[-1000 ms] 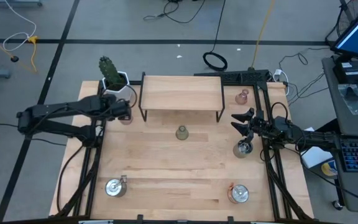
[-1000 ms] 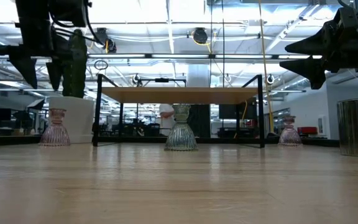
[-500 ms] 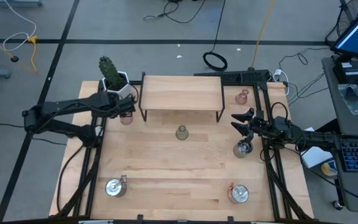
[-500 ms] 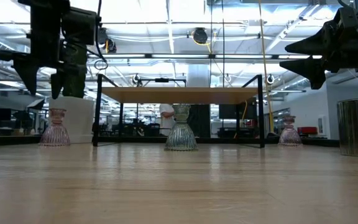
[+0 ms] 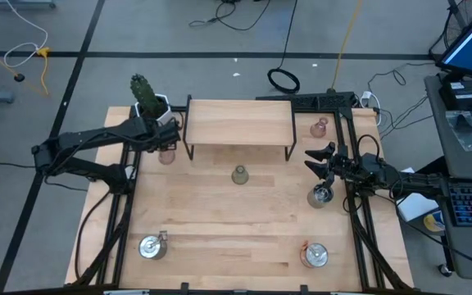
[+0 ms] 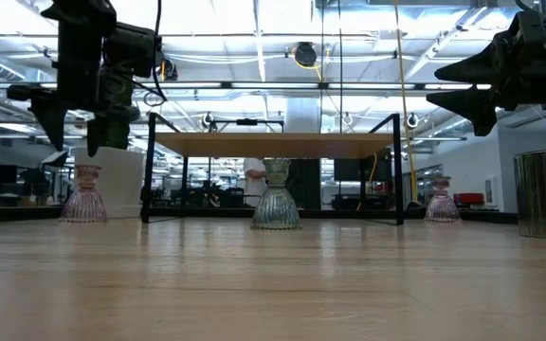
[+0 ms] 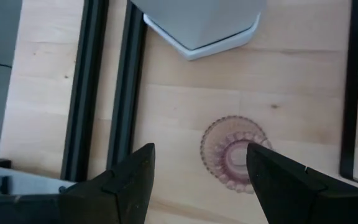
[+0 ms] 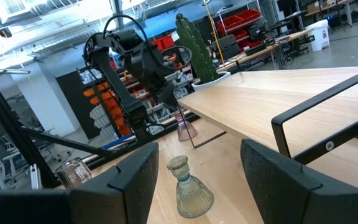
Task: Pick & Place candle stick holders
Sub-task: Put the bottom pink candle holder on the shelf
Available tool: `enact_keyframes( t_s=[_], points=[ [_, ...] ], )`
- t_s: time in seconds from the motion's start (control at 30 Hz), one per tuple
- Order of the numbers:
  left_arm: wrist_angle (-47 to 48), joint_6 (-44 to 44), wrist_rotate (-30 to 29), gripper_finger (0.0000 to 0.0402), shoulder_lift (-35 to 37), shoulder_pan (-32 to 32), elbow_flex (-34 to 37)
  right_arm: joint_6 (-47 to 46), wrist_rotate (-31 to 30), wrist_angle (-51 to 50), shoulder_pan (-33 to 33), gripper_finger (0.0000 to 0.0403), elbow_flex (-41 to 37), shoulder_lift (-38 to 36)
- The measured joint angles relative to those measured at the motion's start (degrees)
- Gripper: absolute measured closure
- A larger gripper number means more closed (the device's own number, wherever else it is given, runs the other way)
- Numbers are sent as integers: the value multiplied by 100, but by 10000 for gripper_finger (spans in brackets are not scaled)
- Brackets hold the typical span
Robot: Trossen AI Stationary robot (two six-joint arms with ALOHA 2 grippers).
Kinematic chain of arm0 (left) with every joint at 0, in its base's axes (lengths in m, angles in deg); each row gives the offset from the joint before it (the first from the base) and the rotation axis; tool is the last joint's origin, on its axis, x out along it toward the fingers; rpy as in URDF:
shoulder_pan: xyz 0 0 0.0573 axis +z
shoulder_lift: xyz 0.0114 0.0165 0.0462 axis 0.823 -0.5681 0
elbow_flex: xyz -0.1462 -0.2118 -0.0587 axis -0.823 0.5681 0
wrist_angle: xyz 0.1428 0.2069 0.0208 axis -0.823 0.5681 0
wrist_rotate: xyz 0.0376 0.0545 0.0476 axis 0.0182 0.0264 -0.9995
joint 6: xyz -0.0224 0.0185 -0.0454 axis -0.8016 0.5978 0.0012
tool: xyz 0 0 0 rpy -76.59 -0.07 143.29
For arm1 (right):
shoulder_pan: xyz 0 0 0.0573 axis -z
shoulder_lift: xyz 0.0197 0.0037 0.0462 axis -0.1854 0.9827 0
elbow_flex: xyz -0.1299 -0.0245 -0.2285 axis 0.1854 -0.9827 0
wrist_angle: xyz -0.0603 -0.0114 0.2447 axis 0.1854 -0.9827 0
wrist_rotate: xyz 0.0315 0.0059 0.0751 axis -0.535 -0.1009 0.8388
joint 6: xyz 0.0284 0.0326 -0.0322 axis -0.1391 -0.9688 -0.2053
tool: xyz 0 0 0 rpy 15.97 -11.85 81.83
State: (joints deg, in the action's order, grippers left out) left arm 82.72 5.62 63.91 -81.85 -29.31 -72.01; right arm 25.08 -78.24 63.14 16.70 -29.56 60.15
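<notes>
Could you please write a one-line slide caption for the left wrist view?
Left gripper hovers jaws-open above a pale pink candle stick holder, near the cactus pot.

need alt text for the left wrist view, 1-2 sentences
Looking straight down, the left gripper hangs open above a pale pink glass candle holder standing on the wooden table, one finger overlapping the holder's rim. The base of a white pot lies beyond it, with black frame rails alongside.

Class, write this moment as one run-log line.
left pincer: open, above pink holder by cactus pot | right pincer: open, waiting over right side | holders: none held
</notes>
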Motion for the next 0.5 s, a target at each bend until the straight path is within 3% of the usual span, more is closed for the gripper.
enact_keyframes(
  t_s=[0.5],
  points=[
    [-291,-31,44,151,2,61,275,2,2,-2,0,181,0,0]
  ],
)
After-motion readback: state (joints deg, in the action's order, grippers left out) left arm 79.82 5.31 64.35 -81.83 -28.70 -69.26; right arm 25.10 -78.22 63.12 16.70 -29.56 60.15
